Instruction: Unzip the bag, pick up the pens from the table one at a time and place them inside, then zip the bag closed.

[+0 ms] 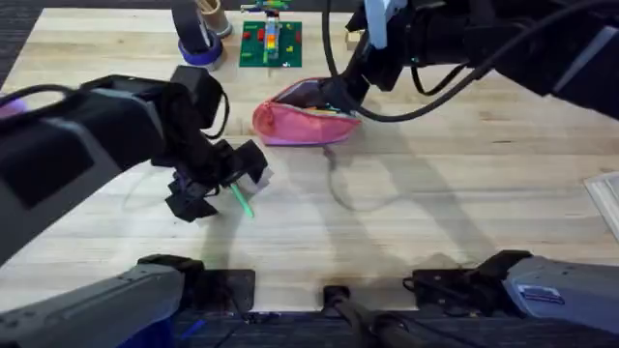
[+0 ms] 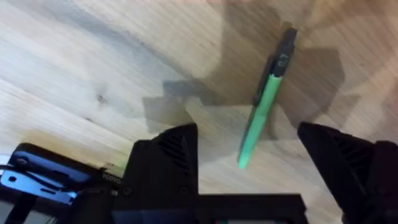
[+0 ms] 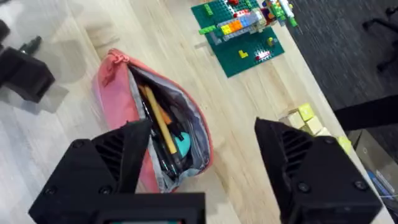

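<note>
The pink bag (image 1: 305,123) lies on the table (image 1: 435,184) with its zipper open, toward the back middle. Inside the open bag (image 3: 112,93) a yellow-orange pen (image 3: 159,122) rests among dark contents. The green pen (image 1: 240,201) lies flat on the wood to the bag's front left. My left gripper (image 1: 221,184) hovers low over it, open. In the left wrist view the green pen (image 2: 264,106) lies between the spread fingers of the left gripper (image 2: 249,158), untouched. My right gripper (image 1: 343,97) hangs open over the bag's right end, and the right gripper (image 3: 199,162) holds nothing.
A green building-block plate (image 1: 271,43) with coloured bricks stands behind the bag, with a brown cup (image 1: 200,48) of tan sticks to its left. Small yellow blocks (image 3: 305,118) lie near the table's back edge. A white object (image 1: 607,198) sits at the right edge.
</note>
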Controlling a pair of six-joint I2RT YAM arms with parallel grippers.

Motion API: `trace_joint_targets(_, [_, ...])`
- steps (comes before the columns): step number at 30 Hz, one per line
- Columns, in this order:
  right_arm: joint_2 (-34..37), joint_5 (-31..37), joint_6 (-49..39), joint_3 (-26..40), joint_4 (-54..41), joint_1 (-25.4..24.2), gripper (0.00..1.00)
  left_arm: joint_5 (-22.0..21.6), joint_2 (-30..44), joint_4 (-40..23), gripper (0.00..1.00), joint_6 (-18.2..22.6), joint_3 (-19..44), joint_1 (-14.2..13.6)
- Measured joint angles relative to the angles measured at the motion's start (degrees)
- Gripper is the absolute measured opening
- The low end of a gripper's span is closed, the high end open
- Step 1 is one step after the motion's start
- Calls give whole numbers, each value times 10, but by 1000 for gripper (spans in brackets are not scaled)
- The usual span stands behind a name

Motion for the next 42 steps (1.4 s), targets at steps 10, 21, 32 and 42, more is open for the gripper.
trace_joint_targets(10, [0, 0, 0, 0, 0, 0, 996, 2, 45, 8, 572, -14, 17, -16])
trace_joint_targets(21, [0, 0, 0, 0, -1, 0, 997, 14, 54, 14, 49, -20, 25, -18])
trace_joint_targets(32, [-20, 0, 91, 0, -24, -27, 996, -25, 90, -47, 44, -1, 99, -18])
trace_joint_targets(42, [-53, 0, 124, 0, -66, -53, 996, -62, 90, -2, 44, 142, 281, -18])
